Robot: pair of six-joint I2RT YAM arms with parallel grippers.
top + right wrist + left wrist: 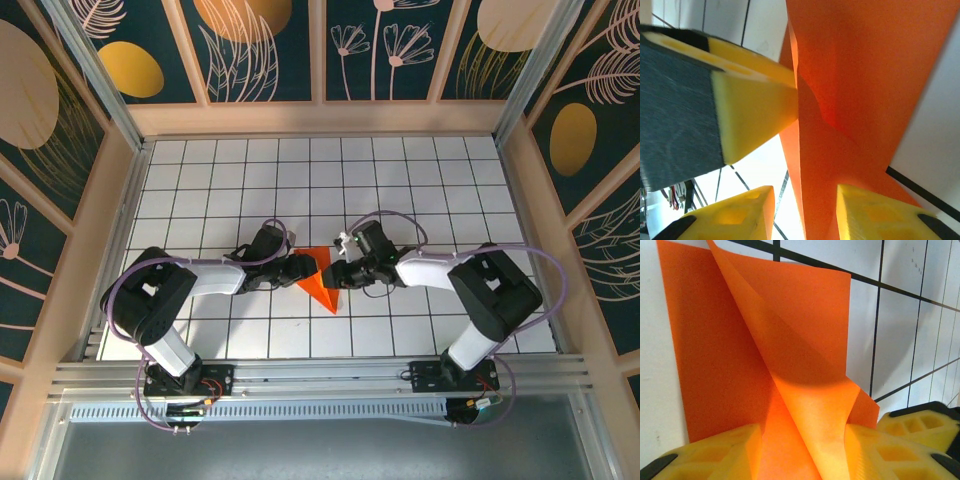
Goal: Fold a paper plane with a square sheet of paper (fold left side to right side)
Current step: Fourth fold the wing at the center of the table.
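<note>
From above, one orange paper point(322, 285) lies on the gridded table point(400, 180), near its middle and midway between the two arms. It is only partly folded, with a wide far edge. Its long axis runs from far to near, and its point aims at the near edge, slightly to the right. The left gripper point(303, 268) and the right gripper point(337, 274) meet over it from either side.

At the left wrist, the paper point(715, 355) lies flat on the tiles with one flap curling up off it in a soft, uncreased bend. The left gripper's point(802, 455) two yellow fingers point(715, 455) stand apart with that flap between them. I cannot tell whether they pinch it.

At the right wrist, the paper point(865, 75) rises as a ridge. The right gripper's point(802, 215) two fingers point(880, 215) are spread, and the paper passes loosely between them. A third finger point(750, 105), from the other arm, touches the ridge.
</note>
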